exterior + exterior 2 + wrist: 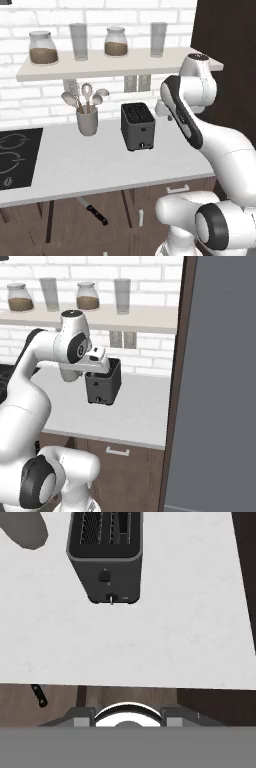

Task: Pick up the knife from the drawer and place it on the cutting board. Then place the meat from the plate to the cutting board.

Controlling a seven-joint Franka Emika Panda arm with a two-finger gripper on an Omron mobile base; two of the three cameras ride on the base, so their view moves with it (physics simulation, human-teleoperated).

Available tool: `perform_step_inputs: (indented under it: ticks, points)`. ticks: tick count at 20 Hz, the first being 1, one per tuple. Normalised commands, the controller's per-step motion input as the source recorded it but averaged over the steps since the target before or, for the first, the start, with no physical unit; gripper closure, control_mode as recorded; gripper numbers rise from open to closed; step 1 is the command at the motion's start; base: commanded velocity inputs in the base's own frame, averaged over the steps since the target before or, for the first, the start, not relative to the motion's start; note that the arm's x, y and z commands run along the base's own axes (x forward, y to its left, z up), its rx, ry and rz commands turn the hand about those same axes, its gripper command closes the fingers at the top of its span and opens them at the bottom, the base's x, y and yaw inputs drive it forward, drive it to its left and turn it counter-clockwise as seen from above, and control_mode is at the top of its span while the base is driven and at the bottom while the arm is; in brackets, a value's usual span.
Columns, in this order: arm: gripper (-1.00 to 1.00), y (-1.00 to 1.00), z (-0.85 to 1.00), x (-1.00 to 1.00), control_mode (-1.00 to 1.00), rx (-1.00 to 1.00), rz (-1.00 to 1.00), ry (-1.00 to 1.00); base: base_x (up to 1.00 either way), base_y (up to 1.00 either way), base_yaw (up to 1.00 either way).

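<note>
The knife (92, 210), silver blade and black handle, lies slantwise in the dark brown drawer (65, 220) below the counter's front edge. Its black handle (39, 695) shows at the lower left of the hand view. My gripper (96, 367) hangs high over the counter, just in front of the toaster, well above and to the right of the knife. The white hand (164, 107) points down, and its fingers are too hidden to tell open from shut. The cutting board, the meat and the plate are out of view.
A dark toaster (137, 125) stands mid-counter, with a grey cup of spoons (87, 120) to its left. A black stove top (15, 157) lies at the far left. The shelf (115, 67) above carries jars and glasses. A tall dark panel (215, 386) bounds the right.
</note>
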Motion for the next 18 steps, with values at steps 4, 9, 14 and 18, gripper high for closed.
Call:
perform_step_inputs:
  ticks: [4,9,14,18]
  points:
    - [-1.00,0.34,-0.26,-0.51,-1.00,-0.30,0.10,0.00,0.00,0.00,0.00]
    - [-1.00,0.37,-0.67,-0.95,-1.00,-0.22,0.02,-0.10,0.00,0.00,0.00]
    - [-1.00,0.01,-0.30,-0.31,-1.00,-0.05,0.02,-0.01,0.00,0.00,0.00]
    - [-1.00,0.00,-0.04,-0.13,-1.00,-0.01,0.03,0.00,0.00,0.00,0.00]
